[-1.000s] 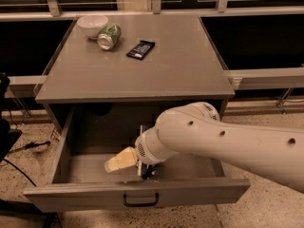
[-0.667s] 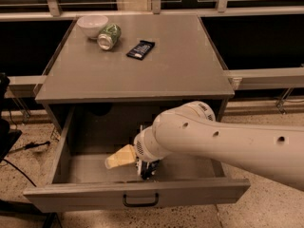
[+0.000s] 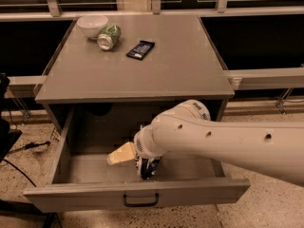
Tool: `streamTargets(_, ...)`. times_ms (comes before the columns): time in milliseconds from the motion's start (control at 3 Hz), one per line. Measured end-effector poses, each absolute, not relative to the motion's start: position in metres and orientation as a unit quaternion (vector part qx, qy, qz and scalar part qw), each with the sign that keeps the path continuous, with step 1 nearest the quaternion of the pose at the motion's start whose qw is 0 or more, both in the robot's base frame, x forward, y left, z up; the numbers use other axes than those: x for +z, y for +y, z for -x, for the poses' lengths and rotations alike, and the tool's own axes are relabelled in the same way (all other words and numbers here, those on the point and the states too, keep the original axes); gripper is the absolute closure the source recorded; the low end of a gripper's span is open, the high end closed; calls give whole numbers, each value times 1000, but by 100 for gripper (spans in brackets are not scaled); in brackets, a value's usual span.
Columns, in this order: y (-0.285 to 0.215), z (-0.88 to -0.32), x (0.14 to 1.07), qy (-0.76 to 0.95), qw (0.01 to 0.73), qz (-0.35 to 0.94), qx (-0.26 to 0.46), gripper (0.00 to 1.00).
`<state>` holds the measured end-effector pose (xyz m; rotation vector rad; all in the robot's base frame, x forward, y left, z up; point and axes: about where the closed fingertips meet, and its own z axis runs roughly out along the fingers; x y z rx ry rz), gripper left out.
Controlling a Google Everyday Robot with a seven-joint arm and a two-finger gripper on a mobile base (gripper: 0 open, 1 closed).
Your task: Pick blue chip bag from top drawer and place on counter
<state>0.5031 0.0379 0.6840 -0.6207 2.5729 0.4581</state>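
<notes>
The top drawer (image 3: pixel 137 194) is pulled open below the counter (image 3: pixel 142 75). My gripper (image 3: pixel 146 169) reaches down into the drawer, near the front middle, at the end of the white arm (image 3: pixel 223 141). A small dark shape with pale edges shows right at the gripper's tip; it may be the blue chip bag, but the arm hides most of it. A pale tan wedge-shaped piece (image 3: pixel 121 153) sticks out to the left of the wrist; I cannot tell what it is.
On the counter's back left stand a white bowl (image 3: pixel 92 25), a green can (image 3: pixel 109 36) lying on its side, and a flat dark bar wrapper (image 3: pixel 141 49). A metal railing (image 3: pixel 266 77) runs behind and beside the cabinet. Speckled floor lies around it.
The arm has shifted only slightly inside the drawer. The tan piece sits a little higher than before.
</notes>
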Motion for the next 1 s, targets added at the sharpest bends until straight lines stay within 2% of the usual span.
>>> streamTargets(667,10,-531,667,942,231,198,142,3)
streamTargets(1000,10,-531,667,942,231,198,142,25)
